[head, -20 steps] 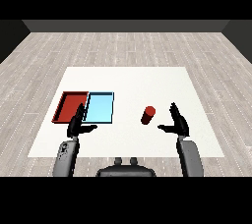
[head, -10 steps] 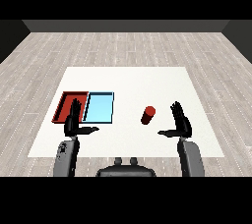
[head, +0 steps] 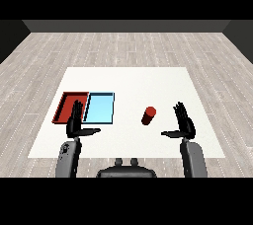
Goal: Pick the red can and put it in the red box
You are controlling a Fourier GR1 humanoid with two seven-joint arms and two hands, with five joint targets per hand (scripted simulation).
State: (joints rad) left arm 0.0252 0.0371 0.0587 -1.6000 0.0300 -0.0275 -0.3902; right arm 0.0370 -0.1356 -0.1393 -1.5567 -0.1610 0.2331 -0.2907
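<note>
The red can (head: 148, 115) stands upright on the white table, right of the trays. My right hand (head: 184, 123) hovers to the right of the can, apart from it, fingers straight and thumb pointing toward the can, holding nothing. The red tray (head: 65, 106) lies at the left, with the light blue tray (head: 100, 107) beside it on its right. My left hand (head: 76, 122) is raised in front of the two trays with straight fingers and holds nothing.
The white table (head: 128, 83) stretches well beyond the trays and the can, toward its far edge. Grey plank floor surrounds it on every side.
My right hand has drifted slightly right, away from the can. The left hand, the can and the trays stay where they were.
</note>
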